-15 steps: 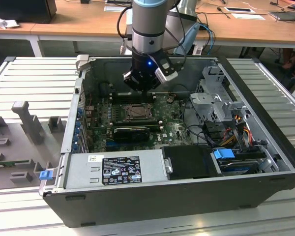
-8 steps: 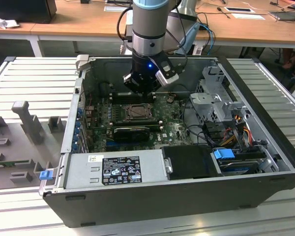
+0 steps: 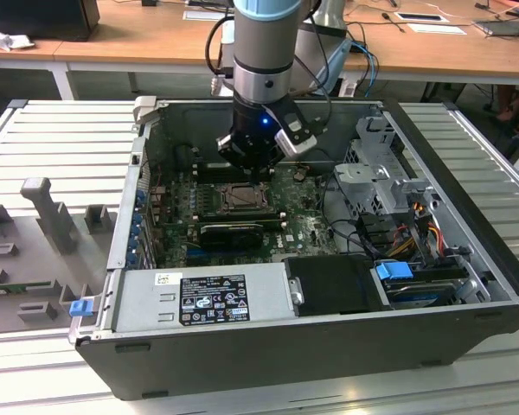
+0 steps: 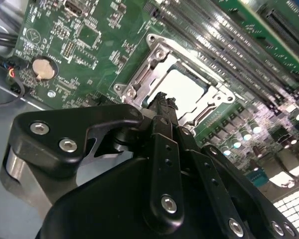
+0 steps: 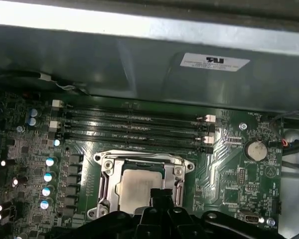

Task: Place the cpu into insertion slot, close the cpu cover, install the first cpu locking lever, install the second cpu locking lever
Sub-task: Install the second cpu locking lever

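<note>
The cpu (image 4: 182, 85), a pale square chip, lies flat in the insertion slot (image 3: 242, 197) on the green board. The cpu cover (image 4: 150, 62), a silver metal frame, lies down around it, and the chip shows through its window. In the first wrist view the cpu (image 5: 135, 185) sits inside the cover (image 5: 107, 167) the same way. My gripper (image 4: 162, 101) hangs just above the socket's edge, fingers shut together with nothing between them. In the exterior view the gripper (image 3: 249, 173) is directly over the socket. I cannot tell how the locking levers stand.
Long black memory slots (image 5: 134, 124) run beside the socket. A black expansion card (image 3: 233, 232) and the grey power supply (image 3: 199, 294) lie toward the case front. A drive cage (image 3: 381, 164) and cables (image 3: 406, 233) fill the exterior view's right. The case wall (image 5: 139, 74) rises close behind.
</note>
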